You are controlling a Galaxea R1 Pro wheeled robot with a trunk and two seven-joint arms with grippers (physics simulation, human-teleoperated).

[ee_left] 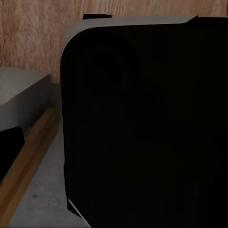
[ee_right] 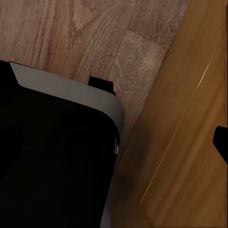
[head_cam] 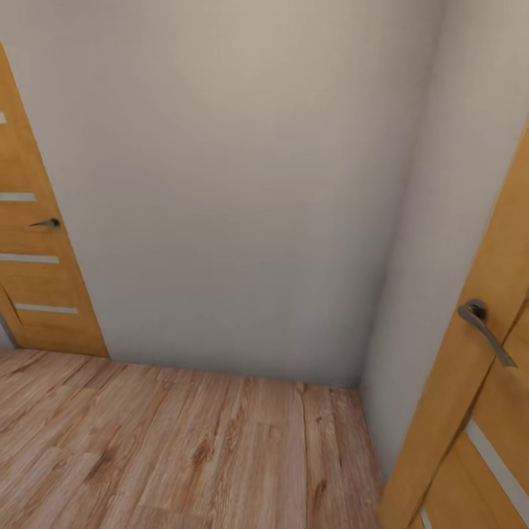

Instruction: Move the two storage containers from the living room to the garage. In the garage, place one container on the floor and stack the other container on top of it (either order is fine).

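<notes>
No storage containers are to be seen here, so where they sit can't be told; only a guess can be made about handling: open-top bins like that are probably light and stiff with smooth, slightly slippery walls, and the top rim or two opposite walls would likely be the spot to be gripped. What is shown in the head view is a corner of plain pale wall over a light wood plank floor, with one wooden door at the left edge and another wooden door at the lower right, each with a dark lever handle. A dark rounded robot body part is seen in the left wrist view, above the planks. Neither pincer's state can be told from these shots.
</notes>
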